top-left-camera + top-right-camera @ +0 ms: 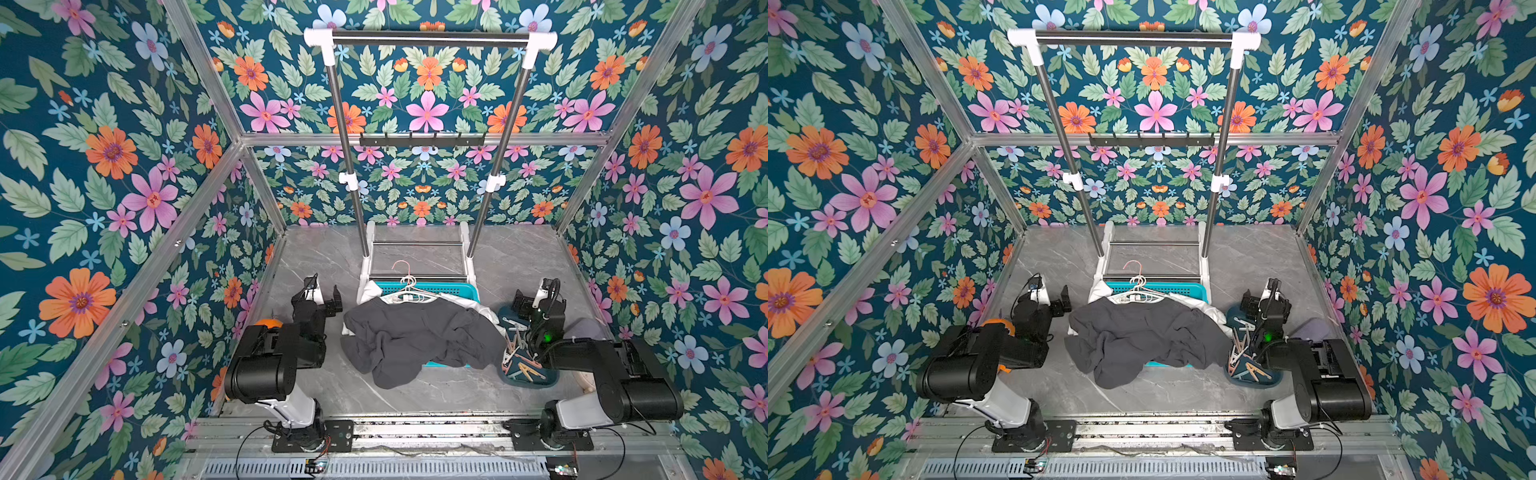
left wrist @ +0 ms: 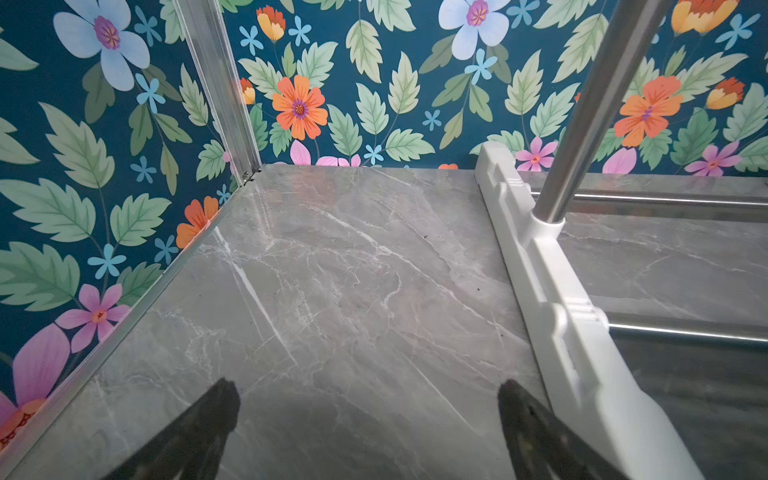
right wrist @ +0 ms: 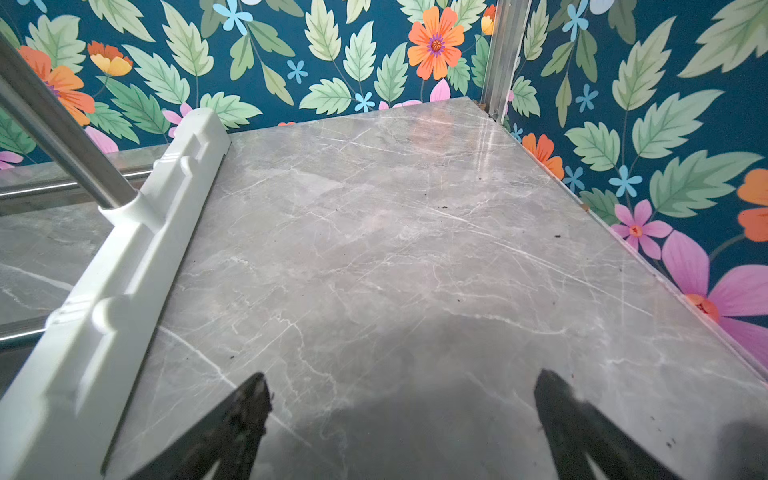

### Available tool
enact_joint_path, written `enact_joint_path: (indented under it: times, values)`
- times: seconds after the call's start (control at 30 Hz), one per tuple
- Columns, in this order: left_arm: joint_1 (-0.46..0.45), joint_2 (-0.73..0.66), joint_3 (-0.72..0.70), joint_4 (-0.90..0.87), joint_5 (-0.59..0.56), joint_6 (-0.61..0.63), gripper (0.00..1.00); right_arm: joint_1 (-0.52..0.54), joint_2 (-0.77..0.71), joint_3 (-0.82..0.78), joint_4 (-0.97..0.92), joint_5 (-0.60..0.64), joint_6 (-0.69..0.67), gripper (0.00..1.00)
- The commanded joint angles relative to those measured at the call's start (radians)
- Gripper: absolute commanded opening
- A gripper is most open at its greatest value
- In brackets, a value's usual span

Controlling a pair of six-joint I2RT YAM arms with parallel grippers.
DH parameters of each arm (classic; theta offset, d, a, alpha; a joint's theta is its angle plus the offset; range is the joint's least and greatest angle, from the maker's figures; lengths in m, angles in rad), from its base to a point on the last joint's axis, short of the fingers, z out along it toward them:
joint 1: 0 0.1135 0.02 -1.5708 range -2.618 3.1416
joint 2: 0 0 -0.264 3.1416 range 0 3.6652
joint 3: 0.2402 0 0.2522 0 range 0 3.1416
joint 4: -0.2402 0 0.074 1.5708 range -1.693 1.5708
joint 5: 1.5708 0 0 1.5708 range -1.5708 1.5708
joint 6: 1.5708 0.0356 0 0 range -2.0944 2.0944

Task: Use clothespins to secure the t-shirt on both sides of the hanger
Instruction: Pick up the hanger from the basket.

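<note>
In both top views a dark grey t-shirt point(image 1: 415, 336) point(image 1: 1142, 336) lies crumpled over a teal basket point(image 1: 432, 287). White hangers point(image 1: 409, 294) point(image 1: 1138, 295) rest on the basket's far rim. The clothespins point(image 1: 521, 361) point(image 1: 1246, 361) lie heaped in a dark teal tray point(image 1: 540, 380) right of the shirt. My left gripper point(image 1: 324, 293) point(image 2: 368, 399) hovers open left of the basket, holding nothing. My right gripper point(image 1: 534, 293) point(image 3: 401, 390) stands open behind the tray, also holding nothing. Both wrist views show only grey marble between the fingertips.
A steel clothes rack with a top bar point(image 1: 428, 39) stands at the back. Its white base rails point(image 2: 552, 291) point(image 3: 124, 266) lie close beside each gripper. A white garment point(image 1: 469, 305) peeks from under the shirt. Floral walls enclose three sides.
</note>
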Motion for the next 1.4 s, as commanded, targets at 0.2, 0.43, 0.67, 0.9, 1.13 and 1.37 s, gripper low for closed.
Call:
enact_joint_path:
  times: [0.2, 0.43, 0.67, 0.9, 1.13, 1.37]
  values:
    - [0.001, -0.001, 0.004, -0.009, 0.000, -0.001, 1.00, 0.000, 0.003, 0.001, 0.030, 0.001, -0.008, 1.00]
    - [0.003, -0.002, 0.002, -0.006, 0.007, -0.006, 1.00, 0.001, 0.001, 0.002, 0.028, 0.000, -0.005, 0.99]
    - [0.001, -0.004, 0.000, -0.008, -0.008, 0.000, 1.00, 0.001, 0.003, 0.000, 0.031, 0.001, -0.008, 0.99]
    - [-0.026, -0.124, 0.111, -0.298, -0.128, -0.010, 1.00, 0.013, -0.155, 0.033, -0.157, -0.002, -0.026, 1.00]
    - [-0.074, -0.257, 0.213, -0.587, -0.262, -0.172, 1.00, 0.029, -0.316, 0.309, -0.681, 0.024, 0.104, 1.00]
    - [-0.078, -0.311, 0.409, -0.948, -0.032, -0.273, 1.00, 0.056, -0.254, 0.667, -1.263, -0.238, 0.220, 0.99]
